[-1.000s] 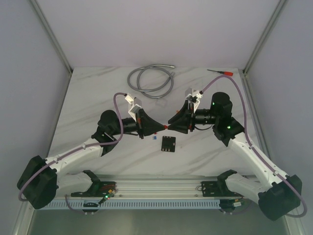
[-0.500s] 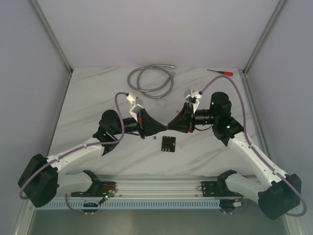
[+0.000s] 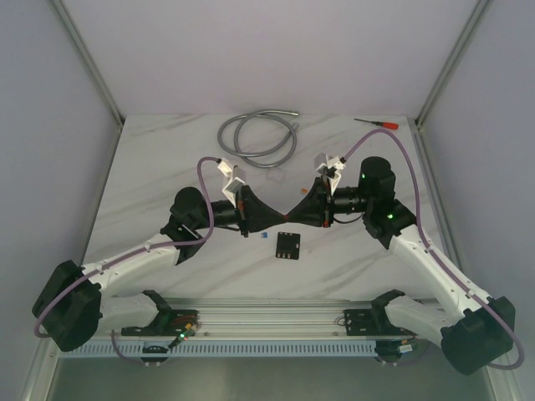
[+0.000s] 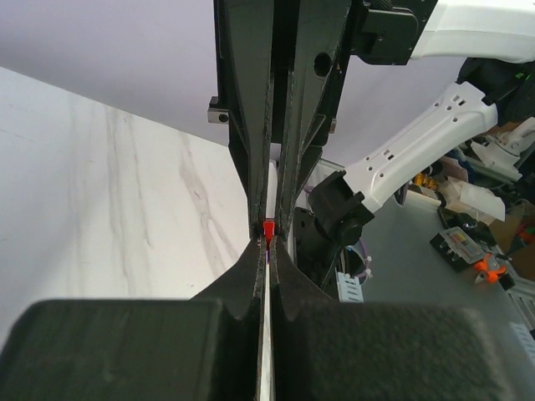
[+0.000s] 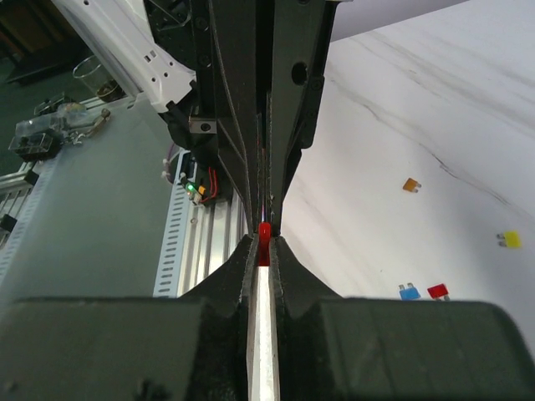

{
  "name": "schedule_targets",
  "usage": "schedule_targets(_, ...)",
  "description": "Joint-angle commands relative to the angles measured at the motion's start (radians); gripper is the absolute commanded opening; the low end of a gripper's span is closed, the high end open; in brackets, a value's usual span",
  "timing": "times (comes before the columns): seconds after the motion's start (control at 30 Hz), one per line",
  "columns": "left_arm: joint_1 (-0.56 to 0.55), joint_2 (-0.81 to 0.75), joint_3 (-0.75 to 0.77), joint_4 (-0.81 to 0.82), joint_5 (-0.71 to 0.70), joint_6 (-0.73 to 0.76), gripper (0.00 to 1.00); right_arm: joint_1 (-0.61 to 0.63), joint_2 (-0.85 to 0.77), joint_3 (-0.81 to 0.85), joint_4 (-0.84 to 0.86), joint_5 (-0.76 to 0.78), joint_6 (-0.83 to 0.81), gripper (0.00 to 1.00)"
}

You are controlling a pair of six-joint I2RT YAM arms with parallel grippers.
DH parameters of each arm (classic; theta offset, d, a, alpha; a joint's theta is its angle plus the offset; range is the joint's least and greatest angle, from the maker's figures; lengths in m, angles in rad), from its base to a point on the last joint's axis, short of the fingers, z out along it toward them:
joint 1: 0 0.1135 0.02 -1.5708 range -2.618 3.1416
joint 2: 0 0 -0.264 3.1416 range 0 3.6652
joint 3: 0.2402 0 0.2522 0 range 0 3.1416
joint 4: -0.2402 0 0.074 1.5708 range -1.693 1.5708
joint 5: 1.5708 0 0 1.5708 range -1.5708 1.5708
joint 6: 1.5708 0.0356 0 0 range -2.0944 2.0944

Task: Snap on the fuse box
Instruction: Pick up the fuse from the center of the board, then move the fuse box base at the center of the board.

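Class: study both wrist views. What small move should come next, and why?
Probably open the left fingers slightly: they meet the right fingers tip to tip, both apparently pinching one red fuse, while the fuse box lies apart on the table.

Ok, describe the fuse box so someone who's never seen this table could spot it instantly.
On the marble table, find the middle, where the left gripper and right gripper meet tip to tip on a red fuse. Nearer the base rail lies the fuse box: a black squarish block, far larger than the tiny blue fuse beside it.
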State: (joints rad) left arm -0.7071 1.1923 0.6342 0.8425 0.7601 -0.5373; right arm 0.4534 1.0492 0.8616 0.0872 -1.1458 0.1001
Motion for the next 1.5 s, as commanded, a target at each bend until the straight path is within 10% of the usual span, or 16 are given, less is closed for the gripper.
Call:
schedule_targets(0.0,-0.007,0.007,0.033,0.046,0.026,0.006,0.00,0.006,0.002,0.035,-0.006,-0.018,-0.026,0.00)
schedule_targets(0.5,-0.002,-0.002,-0.129,-0.227,-0.439,-0.079,0.43,0.005,-0.055,-0.067,-0.128,0.513,0.014,0.00)
schedule_targets(1.47,-0.078,0.484,-0.028,-0.422,-0.517,-0.374,0.21,0.006,-0.091,-0.215,-0.075,0.739,0.161,0.00)
